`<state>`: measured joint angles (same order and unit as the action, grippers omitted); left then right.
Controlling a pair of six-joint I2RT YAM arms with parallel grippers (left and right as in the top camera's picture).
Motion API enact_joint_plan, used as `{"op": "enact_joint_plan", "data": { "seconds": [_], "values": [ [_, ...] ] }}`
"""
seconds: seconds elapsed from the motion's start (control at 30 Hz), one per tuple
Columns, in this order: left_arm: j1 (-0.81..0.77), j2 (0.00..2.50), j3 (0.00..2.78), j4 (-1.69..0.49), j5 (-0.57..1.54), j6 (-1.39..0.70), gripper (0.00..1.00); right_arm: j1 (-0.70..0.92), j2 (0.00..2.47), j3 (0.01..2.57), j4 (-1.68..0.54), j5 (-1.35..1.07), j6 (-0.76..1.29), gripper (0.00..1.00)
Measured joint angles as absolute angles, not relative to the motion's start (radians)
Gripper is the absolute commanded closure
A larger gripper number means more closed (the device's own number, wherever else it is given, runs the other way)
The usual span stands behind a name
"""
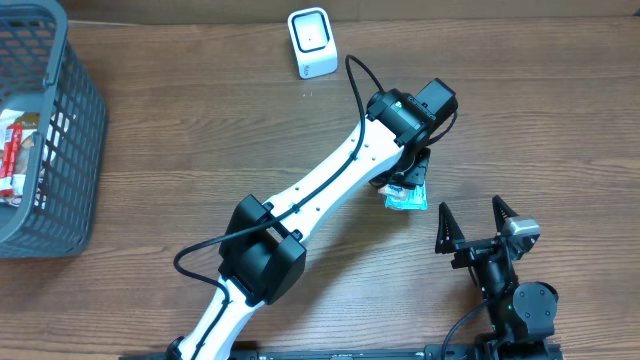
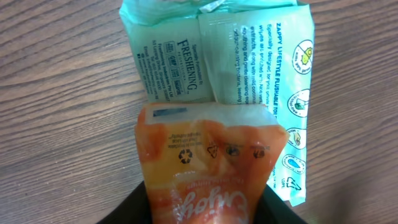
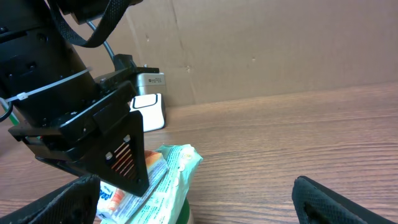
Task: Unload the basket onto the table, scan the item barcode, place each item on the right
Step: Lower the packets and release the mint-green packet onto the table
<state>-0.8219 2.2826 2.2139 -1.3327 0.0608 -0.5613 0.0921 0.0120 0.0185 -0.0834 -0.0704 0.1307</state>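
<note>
Within left claw (image 2: 204,206) sits orange pouch (image 2: 208,152).

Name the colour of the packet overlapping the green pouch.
Orange packet; left wrist view shows it best.

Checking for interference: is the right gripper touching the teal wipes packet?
Apart. Overhead shows bare wood between the right gripper and the teal wipes packet.

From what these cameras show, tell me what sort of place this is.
Probably a mock shop checkout on a wooden table: a white barcode scanner, a grey shopping basket, plus an orange packet and a green packet.
</note>
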Motion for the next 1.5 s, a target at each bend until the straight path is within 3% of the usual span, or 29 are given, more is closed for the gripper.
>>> {"op": "enact_joint_plan", "data": {
  "seconds": [0.1,0.23,0.63,0.9,1.1,1.37,1.4,1.43,1.47,1.5],
  "values": [
    [-0.822,2.283,2.214,-1.333,0.065,-0.561,0.73,0.092,0.012,0.019,-0.083,-0.07,0.131,0.0],
    [-0.817,2.283,2.215,-1.337,0.068,-0.549,0.88,0.093,0.012,0.019,-0.084,-0.07,0.131,0.0],
    [-0.665,2.202,2.221,-1.455,0.063,-0.519,0.82,0.092,0.012,0.019,-0.083,-0.07,0.131,0.0],
    [-0.64,2.182,2.193,-1.568,-0.137,-0.567,0.81,0.092,0.012,0.019,-0.083,-0.07,0.131,0.0],
    [-0.641,2.182,2.027,-1.519,-0.253,-0.658,0.81,0.092,0.012,0.019,-0.084,-0.07,0.13,0.0],
    [-0.641,2.182,1.745,-1.291,-0.292,-0.708,0.76,0.092,0.012,0.019,-0.083,-0.07,0.131,0.0],
    [-0.641,2.182,1.728,-1.27,-0.289,-0.709,0.75,0.092,0.012,0.019,-0.083,-0.071,0.131,0.0],
    [-0.641,2.182,1.715,-1.257,-0.287,-0.709,0.59,0.092,0.012,0.019,-0.083,-0.07,0.13,0.0],
    [-0.641,2.182,1.706,-1.248,-0.284,-0.71,0.37,0.092,0.012,0.019,-0.083,-0.07,0.131,0.0],
    [-0.641,2.182,1.699,-1.242,-0.279,-0.712,0.26,0.092,0.012,0.019,-0.083,-0.071,0.131,0.0]
  ]
}}
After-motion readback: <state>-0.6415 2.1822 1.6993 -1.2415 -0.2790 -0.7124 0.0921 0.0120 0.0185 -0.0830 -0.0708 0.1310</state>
